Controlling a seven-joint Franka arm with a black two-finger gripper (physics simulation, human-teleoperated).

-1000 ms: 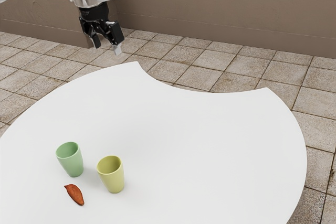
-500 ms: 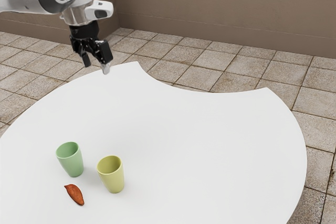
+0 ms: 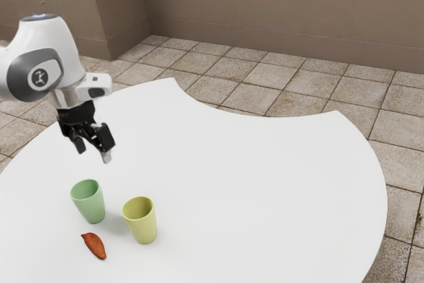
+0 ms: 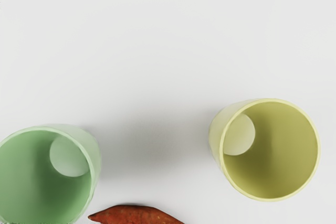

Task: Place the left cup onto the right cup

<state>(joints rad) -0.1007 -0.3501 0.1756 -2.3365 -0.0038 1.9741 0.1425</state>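
Exterior: gripper (image 3: 95,152) hovers near green cup (image 3: 88,201), fingers apart, empty, so likely pre-grasp. Yellow cup (image 3: 140,220) stands just beside it, upright, as target.
Wrist: both mouths face up; red scrap (image 4: 134,215) beside green cup may crowd the grasp.

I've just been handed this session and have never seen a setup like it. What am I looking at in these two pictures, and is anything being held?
It is a simulated robot arm with a black two-finger gripper. The exterior view comes from a camera beside the arm. The wrist view comes from a camera on the arm's hand, looking down into the cups. On the white table two cups stand upright and apart: a green cup and, toward the exterior view's right, a yellow-green cup. A reddish-brown scrap lies close to the green cup. The gripper hovers over the table near the green cup, open and holding nothing.
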